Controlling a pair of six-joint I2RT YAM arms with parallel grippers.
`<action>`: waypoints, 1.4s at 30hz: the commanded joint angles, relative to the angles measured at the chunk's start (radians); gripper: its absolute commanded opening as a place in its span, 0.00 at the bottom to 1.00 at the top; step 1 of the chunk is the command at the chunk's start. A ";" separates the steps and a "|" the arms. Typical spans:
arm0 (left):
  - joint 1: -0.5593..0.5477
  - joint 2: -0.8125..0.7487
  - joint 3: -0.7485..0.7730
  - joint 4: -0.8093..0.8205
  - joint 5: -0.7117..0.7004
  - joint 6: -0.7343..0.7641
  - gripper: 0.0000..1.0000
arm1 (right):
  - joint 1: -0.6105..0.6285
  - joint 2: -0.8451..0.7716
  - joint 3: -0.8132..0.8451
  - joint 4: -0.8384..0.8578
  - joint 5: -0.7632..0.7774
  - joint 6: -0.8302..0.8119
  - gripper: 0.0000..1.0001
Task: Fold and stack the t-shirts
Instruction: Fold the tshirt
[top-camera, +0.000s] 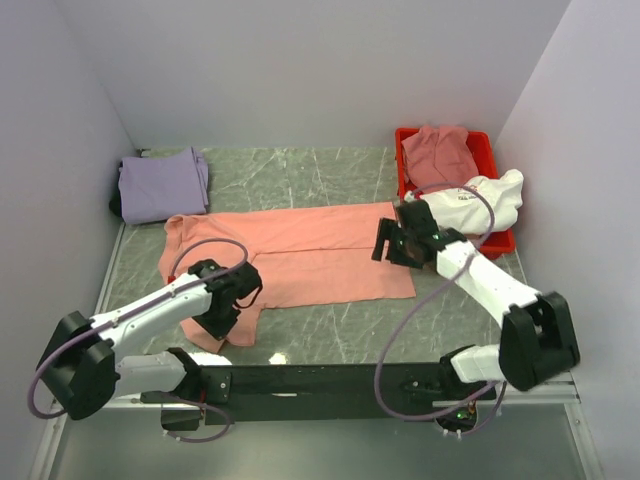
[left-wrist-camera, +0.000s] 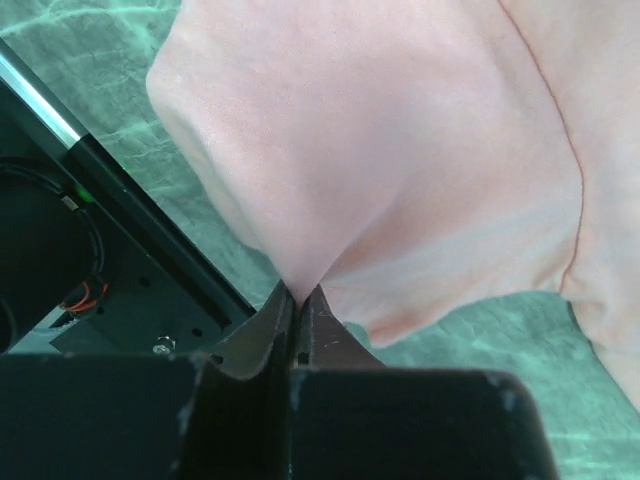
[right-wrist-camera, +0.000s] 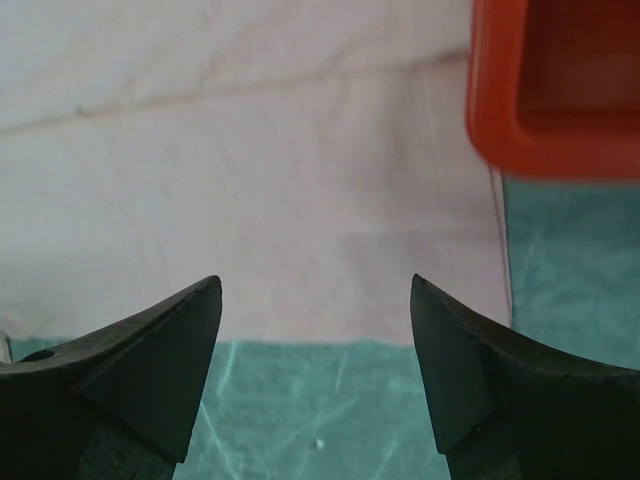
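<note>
Currently, the salmon-pink t-shirt (top-camera: 300, 250) lies flat across the middle of the surface (top-camera: 340, 335), its long axis running from the left edge toward the right edge. The left gripper (left-wrist-camera: 297, 296) is pressed together, pinching a fold at the shirt's near-left end. The right gripper (right-wrist-camera: 315, 285) is spread wide above the shirt's right end, close to the red bin (right-wrist-camera: 492, 90) in the far-right corner. Each arm is nearest its own end.

Mid-table: spread t-shirt (top-camera: 300, 250); folded t-shirt (top-camera: 162, 184) behind-left; bin (top-camera: 401, 160) behind-right, third t-shirt (top-camera: 440, 155) inside, fourth t-shirt (top-camera: 490, 200) over rim.
</note>
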 joint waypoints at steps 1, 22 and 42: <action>-0.001 -0.054 0.008 -0.055 -0.035 0.029 0.02 | 0.006 -0.140 -0.104 -0.006 -0.034 0.058 0.82; -0.001 -0.209 -0.044 0.058 -0.007 0.065 0.05 | -0.156 -0.093 -0.299 0.061 0.041 0.105 0.50; -0.001 -0.304 -0.032 -0.092 0.036 0.029 0.01 | -0.133 -0.231 -0.374 -0.115 0.009 0.114 0.00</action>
